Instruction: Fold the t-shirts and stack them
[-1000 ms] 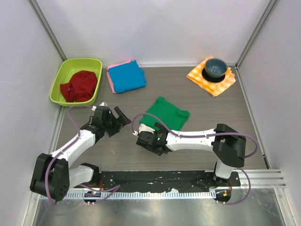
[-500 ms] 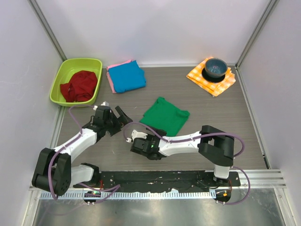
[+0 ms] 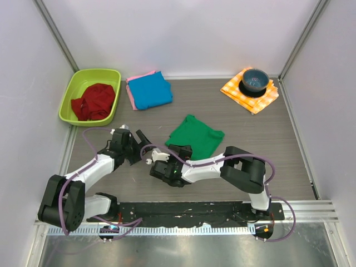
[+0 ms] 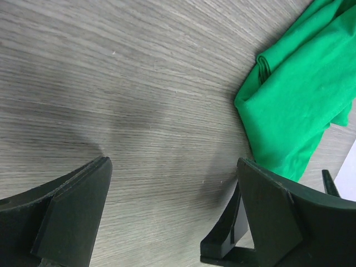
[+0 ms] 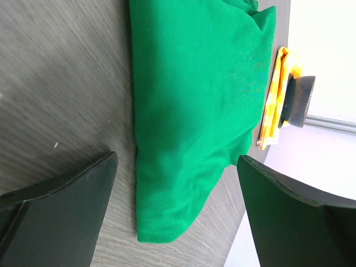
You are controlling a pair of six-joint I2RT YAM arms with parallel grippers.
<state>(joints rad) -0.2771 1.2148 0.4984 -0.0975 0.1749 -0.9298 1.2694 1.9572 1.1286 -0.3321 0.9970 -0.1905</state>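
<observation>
Wood-grain table [image 3: 250, 139] w/ folded green t-shirt [image 3: 196, 136]

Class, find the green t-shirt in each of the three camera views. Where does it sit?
Top external: green t-shirt, middle of the table.
Left wrist: upper right corner.
Right wrist: top centre, reaching down the middle.
Shared landmark: grey wood-grain table beneath it.

The top camera looks steeply down from above and behind the arm bases [image 3: 103, 204], covering the whole table [image 3: 278, 133]. The left wrist camera sits close over it, facing right past the left gripper [image 4: 172, 161] toward the green shirt [image 4: 295, 105]. The right wrist camera, equally close, faces far-right past the right gripper [image 5: 178, 157], across the shirt to the checked cloth [image 5: 271, 111]. All three views share the green shirt.
</observation>
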